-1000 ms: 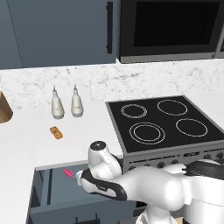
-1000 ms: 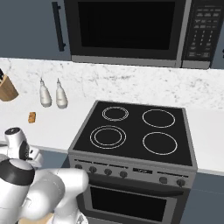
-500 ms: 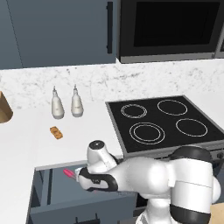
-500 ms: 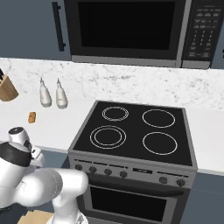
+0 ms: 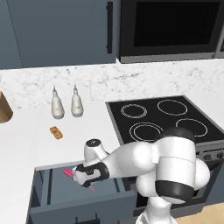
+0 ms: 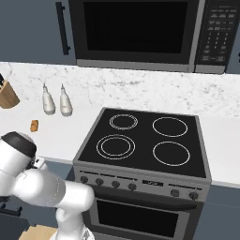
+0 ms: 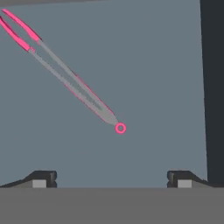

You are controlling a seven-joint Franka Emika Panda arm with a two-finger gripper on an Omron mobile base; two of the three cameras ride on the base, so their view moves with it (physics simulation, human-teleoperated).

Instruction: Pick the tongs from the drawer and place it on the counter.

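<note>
One pair of tongs [image 7: 72, 78] lying flat on the floor of the open drawer [image 5: 43, 192], slanting across the hand view from the upper left, where the two pink-tipped arms spread a little, down to a small pink ring at the joined end near the middle. Seen again in the left base view as a pink sliver [image 5: 68, 173] inside the drawer, just beside the hand and partly hidden by it. End effector [image 7: 111, 178] poised above the drawer floor, fingers [image 7: 41, 179] spread wide apart, nothing between them, ring end of the tongs lying between and ahead of the two tips without touching either. Dark drawer wall along the right edge of the hand view. In the left base view, hand [image 5: 89, 173] reaching down into the drawer below the edge of the counter [image 5: 30, 144]. On the counter: small orange-brown block [image 5: 55, 132], two pale bottles [image 5: 65, 104] side by side near the marbled backsplash, wooden knife block [image 6: 7, 95] at the far left. Black four-ring stovetop [image 6: 145, 145] to the right of the counter, microwave [image 6: 140, 33] above it.
</note>
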